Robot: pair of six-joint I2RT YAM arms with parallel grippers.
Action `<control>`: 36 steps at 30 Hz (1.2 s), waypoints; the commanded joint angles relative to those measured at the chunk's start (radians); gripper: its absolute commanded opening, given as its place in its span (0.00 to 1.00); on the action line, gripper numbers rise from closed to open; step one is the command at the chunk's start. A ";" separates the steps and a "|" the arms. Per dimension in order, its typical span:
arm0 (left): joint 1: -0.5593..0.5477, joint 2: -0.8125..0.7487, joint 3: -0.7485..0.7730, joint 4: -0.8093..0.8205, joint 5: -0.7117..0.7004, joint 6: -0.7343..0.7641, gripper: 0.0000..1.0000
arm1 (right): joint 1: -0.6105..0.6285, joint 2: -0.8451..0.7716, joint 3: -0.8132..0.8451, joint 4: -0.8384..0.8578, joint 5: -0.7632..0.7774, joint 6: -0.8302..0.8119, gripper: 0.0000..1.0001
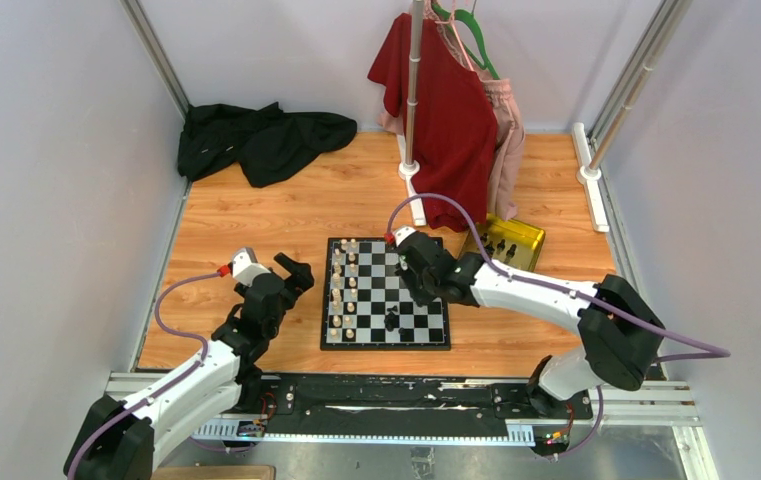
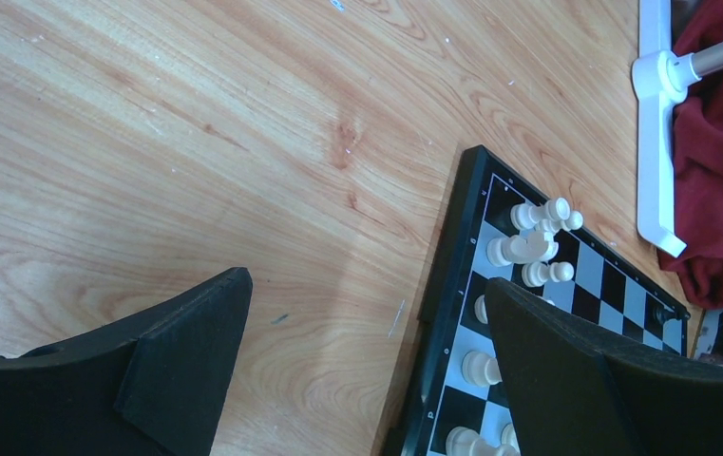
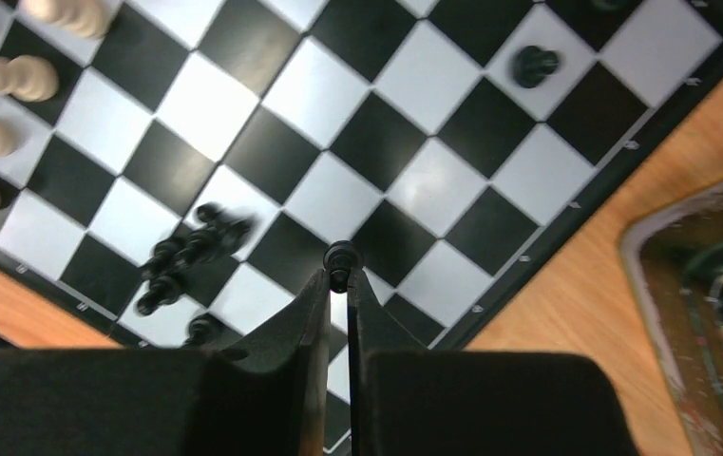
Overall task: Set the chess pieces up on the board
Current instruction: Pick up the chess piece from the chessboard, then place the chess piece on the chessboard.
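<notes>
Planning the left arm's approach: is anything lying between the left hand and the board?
Nothing: only bare wooden tabletop separates the left hand from the board, as the top external and left wrist views both show.

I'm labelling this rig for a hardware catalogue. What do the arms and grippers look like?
Both the left arm and right arm have white links with bulky black joints. A purple cable with a red connector loops outside each. The left gripper and right gripper have matte black, wedge-shaped fingers.
</notes>
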 commanded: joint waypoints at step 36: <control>0.007 0.011 -0.006 0.006 -0.028 0.008 1.00 | -0.232 0.250 0.240 -0.078 -0.047 -0.094 0.02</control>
